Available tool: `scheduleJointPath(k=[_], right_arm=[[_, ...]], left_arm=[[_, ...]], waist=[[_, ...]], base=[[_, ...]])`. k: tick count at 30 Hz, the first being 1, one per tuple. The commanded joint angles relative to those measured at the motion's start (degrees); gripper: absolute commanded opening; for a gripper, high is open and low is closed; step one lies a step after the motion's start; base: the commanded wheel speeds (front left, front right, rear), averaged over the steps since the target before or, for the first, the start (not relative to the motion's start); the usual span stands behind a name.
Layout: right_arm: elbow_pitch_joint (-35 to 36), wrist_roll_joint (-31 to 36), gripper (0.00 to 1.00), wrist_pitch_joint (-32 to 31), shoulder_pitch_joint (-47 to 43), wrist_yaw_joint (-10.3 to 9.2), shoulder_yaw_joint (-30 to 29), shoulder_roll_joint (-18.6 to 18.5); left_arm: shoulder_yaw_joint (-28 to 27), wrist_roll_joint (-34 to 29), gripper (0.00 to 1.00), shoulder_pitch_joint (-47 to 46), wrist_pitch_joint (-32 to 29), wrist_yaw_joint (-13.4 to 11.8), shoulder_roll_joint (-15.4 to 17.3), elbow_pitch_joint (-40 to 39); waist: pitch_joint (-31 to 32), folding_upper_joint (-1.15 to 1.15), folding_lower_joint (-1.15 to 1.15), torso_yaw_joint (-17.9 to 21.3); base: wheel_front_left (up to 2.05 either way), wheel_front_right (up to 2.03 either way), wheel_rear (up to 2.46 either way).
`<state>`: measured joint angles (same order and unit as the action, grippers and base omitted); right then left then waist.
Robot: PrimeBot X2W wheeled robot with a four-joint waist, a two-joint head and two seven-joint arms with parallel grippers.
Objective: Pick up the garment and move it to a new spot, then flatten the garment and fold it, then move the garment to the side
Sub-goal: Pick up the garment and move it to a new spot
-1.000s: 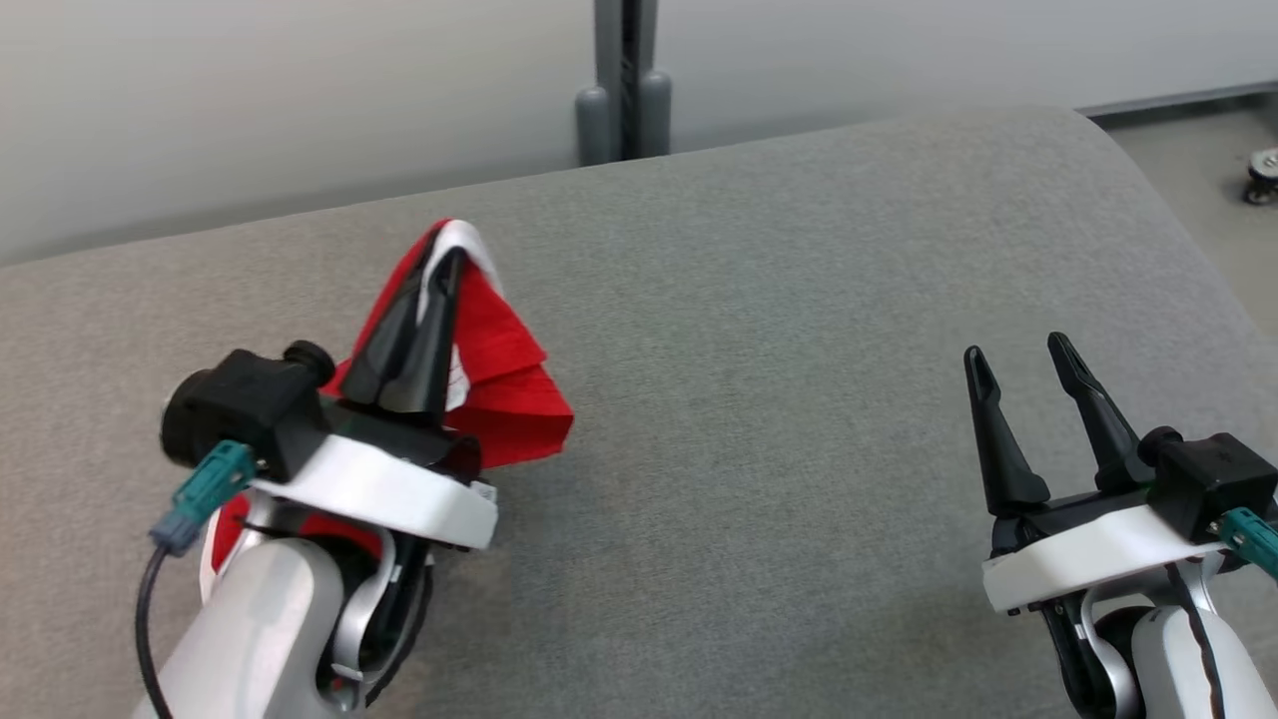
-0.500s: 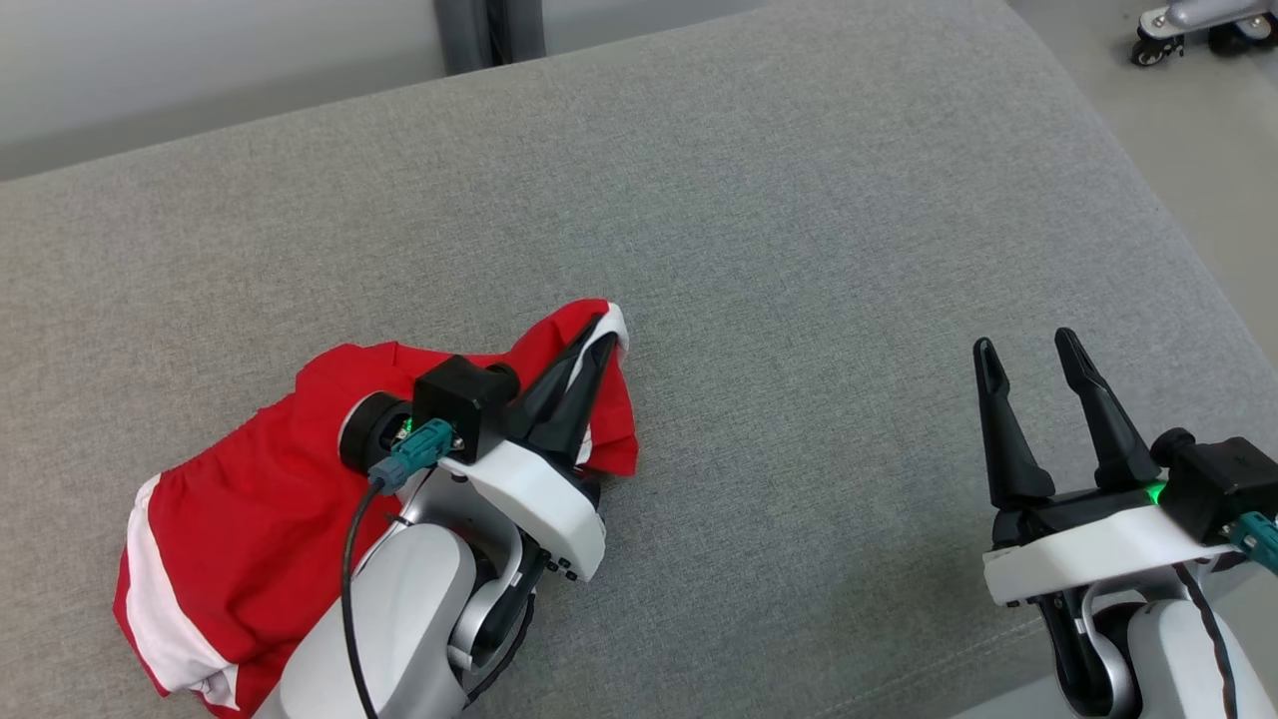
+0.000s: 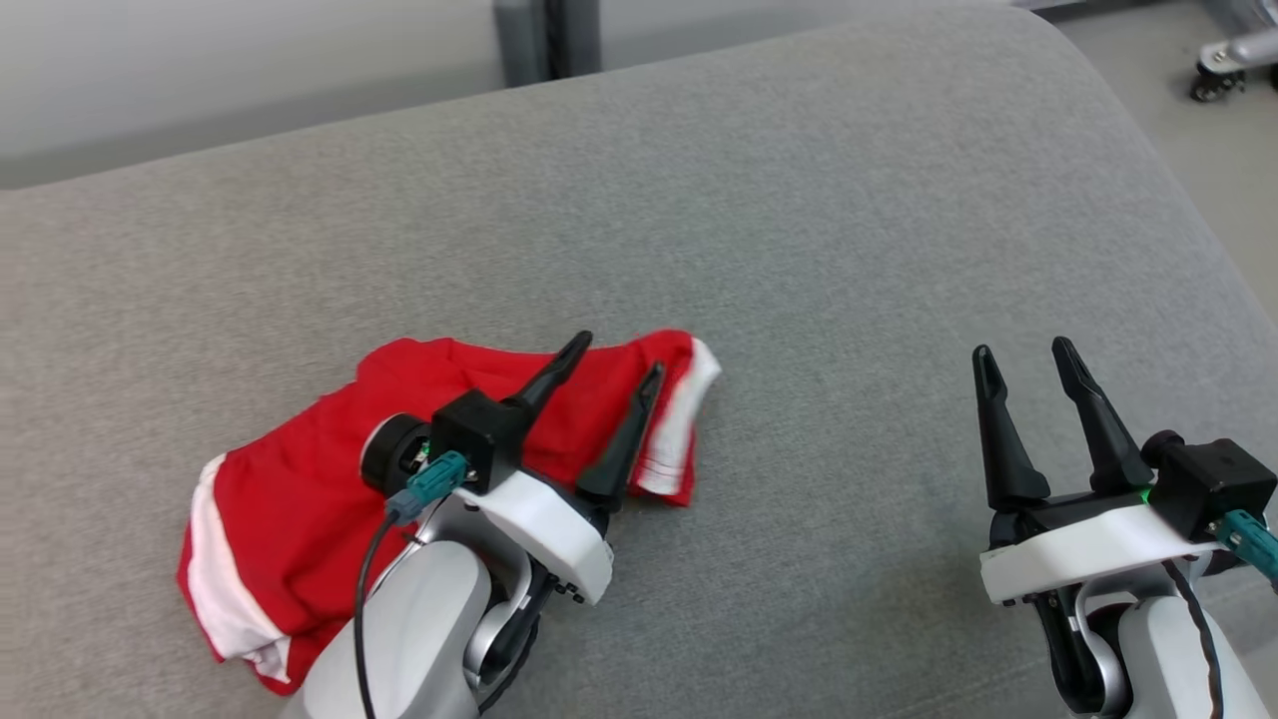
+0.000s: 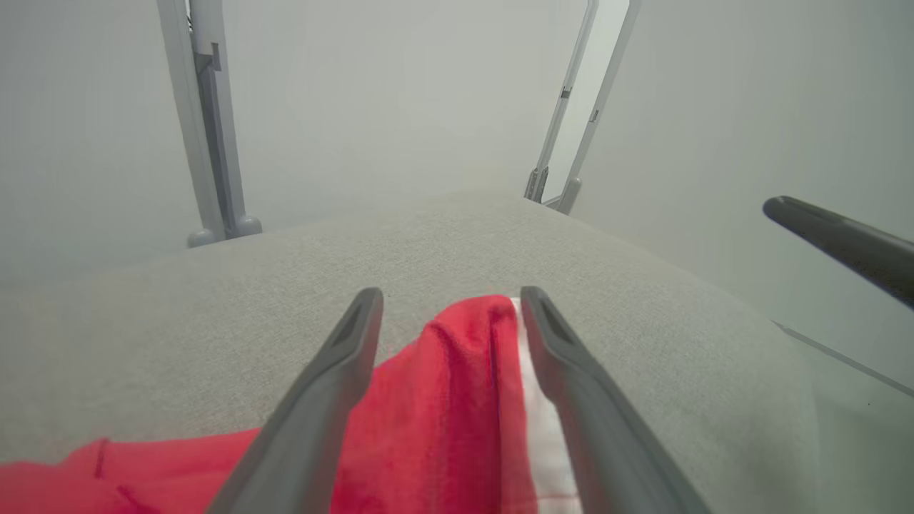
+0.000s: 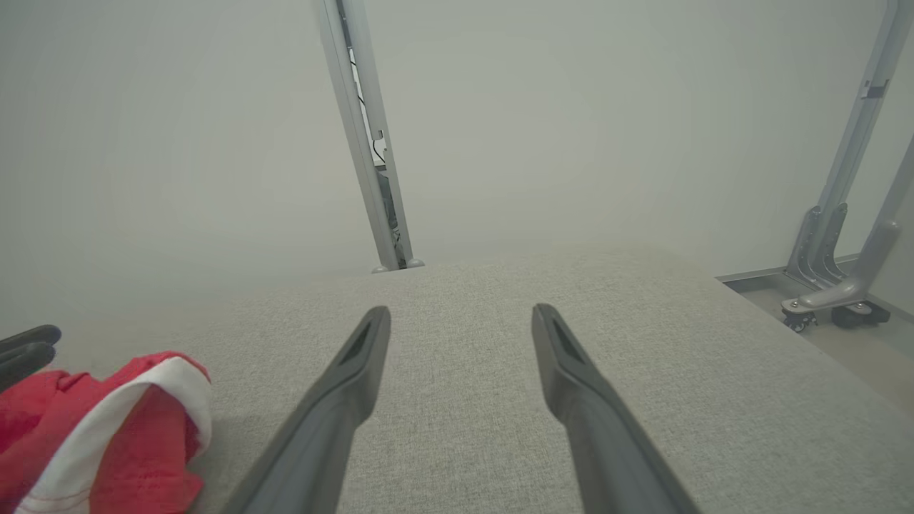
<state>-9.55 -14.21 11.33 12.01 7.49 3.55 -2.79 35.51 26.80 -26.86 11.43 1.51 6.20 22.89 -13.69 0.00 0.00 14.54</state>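
Nearest me, at the lower left of the head view, my left pincer [image 3: 619, 355] has its two dark fingers spread apart and clamps nothing. Both fingers lie over the right-hand end of the red garment [image 3: 300, 479]. In the left wrist view a ridge of red cloth rises between them, and a white band runs just beside the right finger. I cannot tell whether either finger touches the cloth.

At the lower right, my right pincer [image 3: 1020, 349] also stands spread and empty, well apart from the garment, with its fingers pointing up the frame.

The garment lies crumpled on the grey padded bench [image 3: 799, 250], left of centre. Its long axis runs from the lower left up toward the middle of the frame. One white-trimmed edge is at the lower left, and the other white-trimmed end points right, just past my left fingertips.

Beyond the bench's far edge a grey post [image 3: 539, 40] stands against a pale wall, and a wheeled foot [image 3: 1233, 65] shows at the upper right.
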Motion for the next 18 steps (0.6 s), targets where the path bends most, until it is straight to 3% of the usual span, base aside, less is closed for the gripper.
scheduleJointPath(k=[1,4,8,18], right_arm=[[-0.2,0.4,1.0,0.3,0.2,0.01,-0.3,-0.2],[-0.5,1.0,1.0,0.0,0.0,0.01,-0.9,-0.2],[-0.5,1.9,1.0,-0.6,-0.5,0.01,-1.9,-0.3],[0.4,3.3,1.0,-1.7,-1.2,0.01,-3.2,-0.2]], left_arm=[[-0.8,0.3,1.0,0.6,0.7,-0.2,0.9,-0.8],[-2.0,0.7,1.0,2.0,1.4,-0.6,2.2,-3.0],[-4.3,0.7,1.0,4.3,2.0,-3.0,4.9,-6.2],[-15.0,3.6,1.0,10.7,3.4,-8.1,11.1,-12.8]], waist=[[1.2,0.0,0.0,-1.5],[2.1,0.0,0.0,-3.4],[3.3,0.0,0.0,-5.8],[5.8,0.0,0.0,-10.4]], base=[[0.0,0.0,0.0],[0.0,0.0,0.0],[0.0,0.0,0.0],[0.0,0.0,0.0]])
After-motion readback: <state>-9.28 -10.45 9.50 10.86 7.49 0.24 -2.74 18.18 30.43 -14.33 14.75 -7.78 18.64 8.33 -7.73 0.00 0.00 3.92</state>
